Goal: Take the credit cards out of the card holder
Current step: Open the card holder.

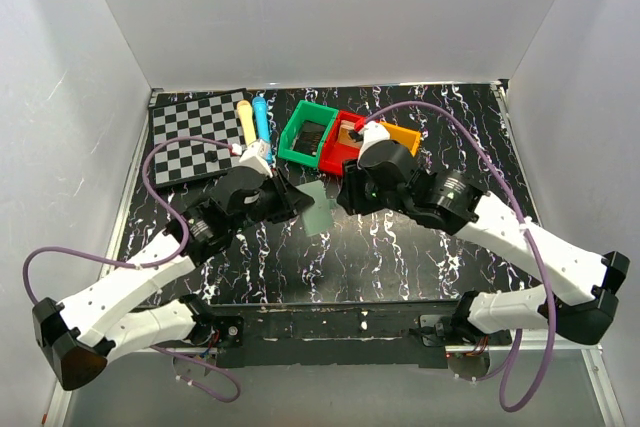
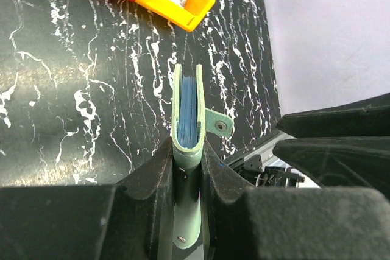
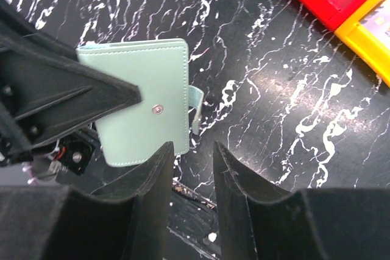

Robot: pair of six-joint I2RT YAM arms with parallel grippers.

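Card holder (image 1: 316, 209) sits mid-frame in the top view, apparently lifted off the surface (image 1: 400, 247). Left jaws are nearly closed, pinching its lower end w/ the holder edge-on in the left wrist view. Tab (image 2: 218, 125) w/ snap hangs free to the right, so it looks unsnapped. Right jaws are part open w/ nothing between them, poised just below the tab at bottom centre of the right wrist view. Credit cards aren't clearly seen. Blue layers (image 2: 187, 108) between the panels could be cards or pockets, can't tell.

Risks:
- Right jaws going in too deep or off-angle would prob. catch a panel or the tab, not a card, & drag the holder out of the left grip.
- Left pinch squeezes the panels, so cards may bind.
- A thin, slick card could slip & drop.

Surface is black w/ white veining. Upper centre has a green bin (image 1: 300, 159), red bin (image 1: 333, 159) & orange bin (image 1: 405, 135). Upper left has a checkerboard (image 1: 190, 137), w/ a yellow tube (image 1: 246, 119) & blue tube (image 1: 262, 117) beside it. White walls (image 1: 330, 7) on three sides.
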